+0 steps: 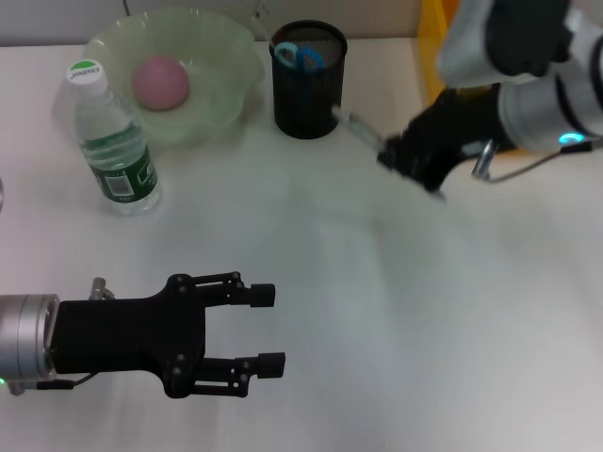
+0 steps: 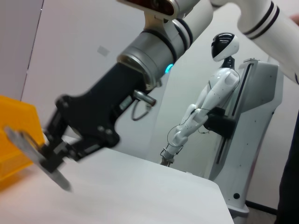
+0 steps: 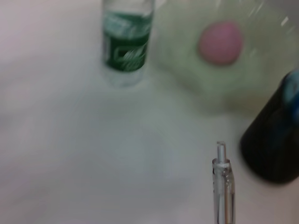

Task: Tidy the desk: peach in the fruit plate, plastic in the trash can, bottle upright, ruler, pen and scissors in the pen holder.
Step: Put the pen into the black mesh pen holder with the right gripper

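- Pen (image 1: 358,129): clamped in right gripper (image 1: 407,162), held in the air just right of pen holder (image 1: 308,80); long axis slanted, push-button end toward the holder's rim.
- Left gripper (image 1: 268,330): jaws wide, empty, well below the holder.

1. A white desk (image 1: 377,311) is filling most of the head view.
2. A yellow bin (image 1: 431,42) is sitting at the upper right of the head view.
3. A white humanoid robot figure (image 2: 205,105) is standing right of centre in the left wrist view.
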